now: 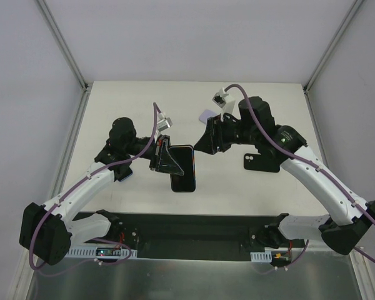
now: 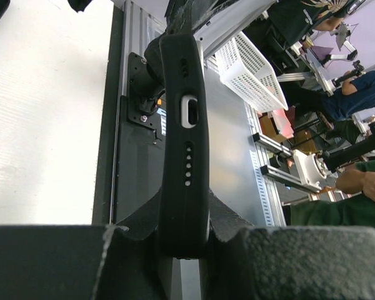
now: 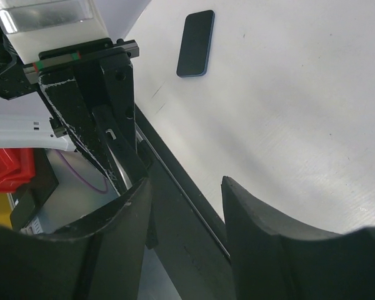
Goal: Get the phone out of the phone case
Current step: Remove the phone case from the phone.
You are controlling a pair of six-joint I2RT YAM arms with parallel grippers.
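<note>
Now left claw (image 1: 169, 157) clamps phone case (image 2: 184, 156), port end facing camera (image 1: 164, 121).

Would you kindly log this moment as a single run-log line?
left claw: shut on phone case | right claw: open, empty | phone: still in case

Left gripper (image 1: 170, 160) clamps the black phone case (image 1: 184, 172); the phone is still inside the case

White arm links (image 1: 81, 187); black joints (image 1: 122, 134); purple cables (image 1: 154, 122); black scuffed claw fingers (image 3: 112, 250).
</note>
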